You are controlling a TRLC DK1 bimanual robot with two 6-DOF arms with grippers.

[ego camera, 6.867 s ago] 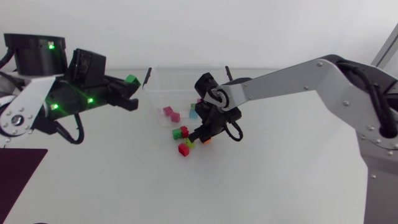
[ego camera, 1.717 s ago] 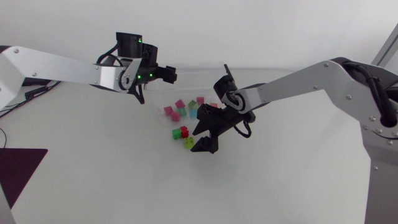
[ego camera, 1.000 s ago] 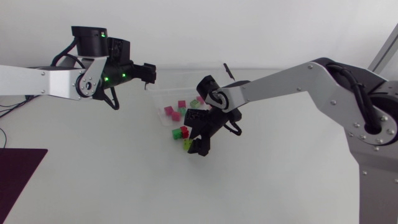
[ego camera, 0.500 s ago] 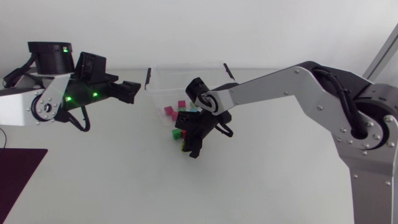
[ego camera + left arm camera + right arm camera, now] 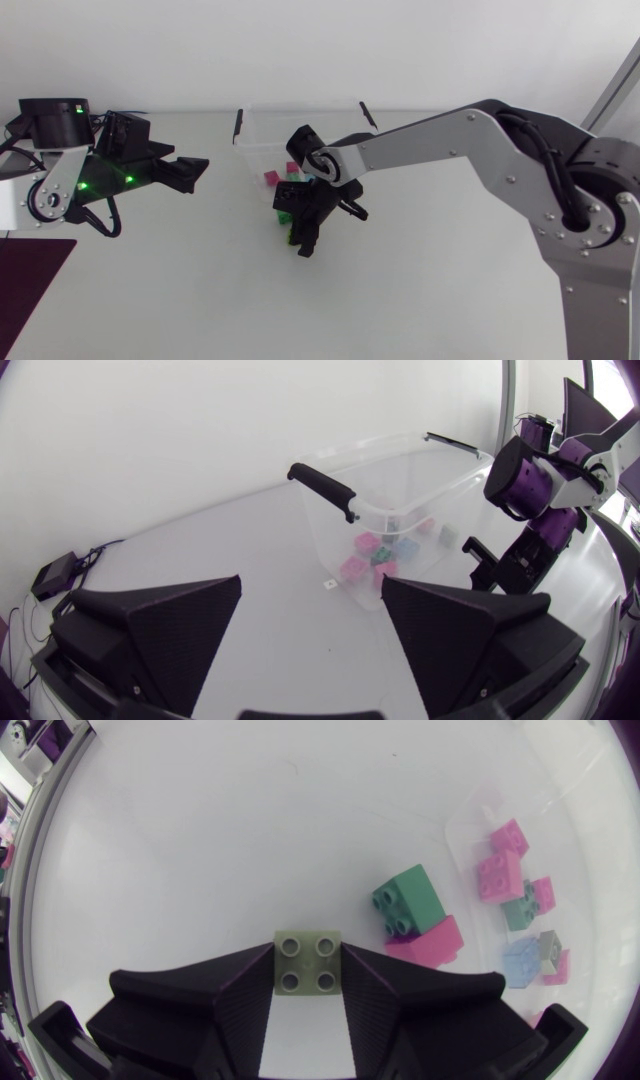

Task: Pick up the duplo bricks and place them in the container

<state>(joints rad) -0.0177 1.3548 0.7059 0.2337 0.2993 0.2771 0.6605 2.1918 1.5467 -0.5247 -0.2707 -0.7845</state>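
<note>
- The olive brick [image 5: 308, 963] sits on the desk at centre frame, outside the container [image 5: 262, 140].
- The right tool [image 5: 303, 245] has dropped over it and now pinches it from 2 sides, probably ready to lift.
- The left tool [image 5: 312, 585] has retreated to the frame's left, open and empty.

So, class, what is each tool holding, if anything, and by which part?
The right tool grips a pale green brick by its two opposite side walls, one finger on each. The left tool is open and holds nothing.
</note>
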